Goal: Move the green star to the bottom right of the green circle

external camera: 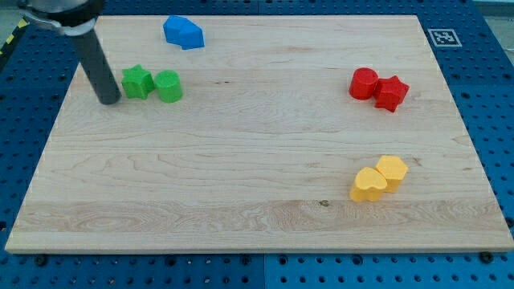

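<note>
The green star (137, 82) lies at the view's upper left on the wooden board (241, 160). The green circle (169, 87) sits right beside it on its right, touching or nearly touching. My tip (109, 101) is on the board just left of the green star and slightly below it, a small gap away. The dark rod rises from the tip toward the view's top left corner.
A blue block (184, 33) lies near the top edge, above and right of the green pair. A red circle (364, 83) and red star (391, 93) sit together at the right. Two yellow blocks (369, 185) (392, 172) sit together at the lower right.
</note>
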`<state>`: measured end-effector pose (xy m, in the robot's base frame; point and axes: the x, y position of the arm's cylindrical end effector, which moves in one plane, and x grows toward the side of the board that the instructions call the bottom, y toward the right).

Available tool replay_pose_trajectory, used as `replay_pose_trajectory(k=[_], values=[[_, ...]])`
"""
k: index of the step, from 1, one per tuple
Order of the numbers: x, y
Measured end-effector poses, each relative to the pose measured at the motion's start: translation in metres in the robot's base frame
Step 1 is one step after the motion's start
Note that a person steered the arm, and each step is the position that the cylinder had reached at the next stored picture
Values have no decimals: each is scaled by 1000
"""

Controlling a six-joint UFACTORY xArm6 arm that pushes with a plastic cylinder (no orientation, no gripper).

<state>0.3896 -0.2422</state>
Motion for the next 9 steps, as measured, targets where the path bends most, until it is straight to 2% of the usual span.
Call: replay_pose_trajectory(k=[1, 3, 4, 6, 9], values=[[-18, -36], [-60, 0], [-61, 32], [-8, 68], [32, 65]])
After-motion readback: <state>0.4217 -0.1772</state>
